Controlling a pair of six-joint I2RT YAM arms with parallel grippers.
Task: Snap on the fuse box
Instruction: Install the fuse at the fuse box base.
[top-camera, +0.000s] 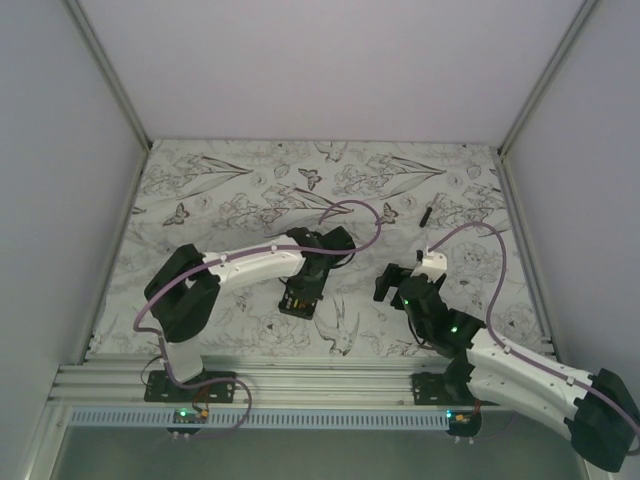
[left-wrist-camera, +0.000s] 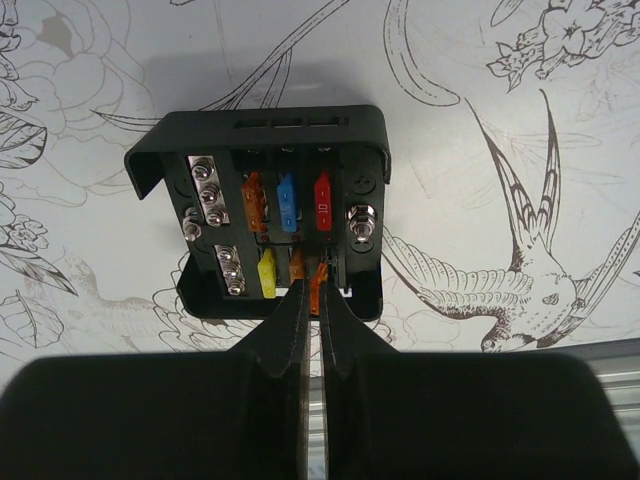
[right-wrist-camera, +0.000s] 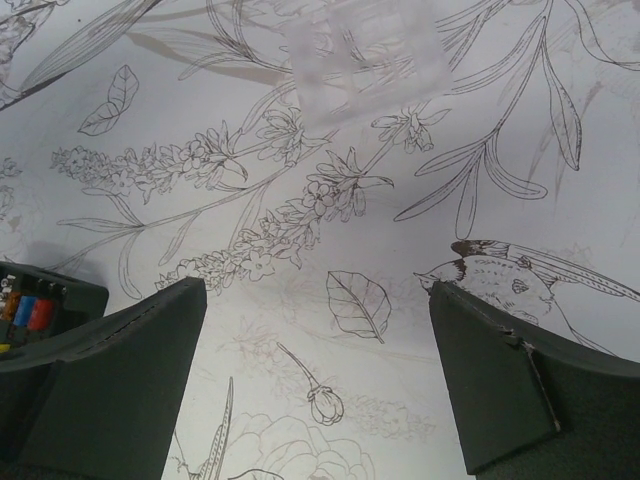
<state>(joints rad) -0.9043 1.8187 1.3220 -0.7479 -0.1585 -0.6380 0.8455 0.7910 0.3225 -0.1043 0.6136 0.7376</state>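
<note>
Left pincer (left-wrist-camera: 310, 288): two fingers pressed together, tips at the near edge of the fuse box (left-wrist-camera: 270, 228), right against an orange fuse (left-wrist-camera: 319, 283); can't tell whether anything is actually pinched. One fuse box, flat on the counter (left-wrist-camera: 500, 100), face up, in front of the left arm and left of centre in the top view. Six fuses are counted on its face. The far row has a second orange fuse (left-wrist-camera: 253, 200), a blue fuse (left-wrist-camera: 288, 200) and a red fuse (left-wrist-camera: 322, 205). The near row has a yellow fuse (left-wrist-camera: 267, 272), a third orange one beside it, and the one at the tips. Both near orange ones are partly covered by the fingers. Two metal strips (left-wrist-camera: 205, 190) on the left of the face carry three screws each, and one stud (left-wrist-camera: 360, 225) sits at the right side. Right pincer (right-wrist-camera: 315, 290): two fingers wide apart, nothing between them, over printed counter, well apart to the right of the box. In the right wrist view only a corner of the box shows, at the left edge behind the left finger, with red, blue and orange specks. One pale see-through squarish piece (right-wrist-camera: 360, 60) sits at the top of that view, blurred and running to the frame edge; can't tell what it is. One thin black stick (top-camera: 427, 213) lies on the far right of the counter, too small to make out. In the top view the box is largely hidden under the left pincer.
</note>
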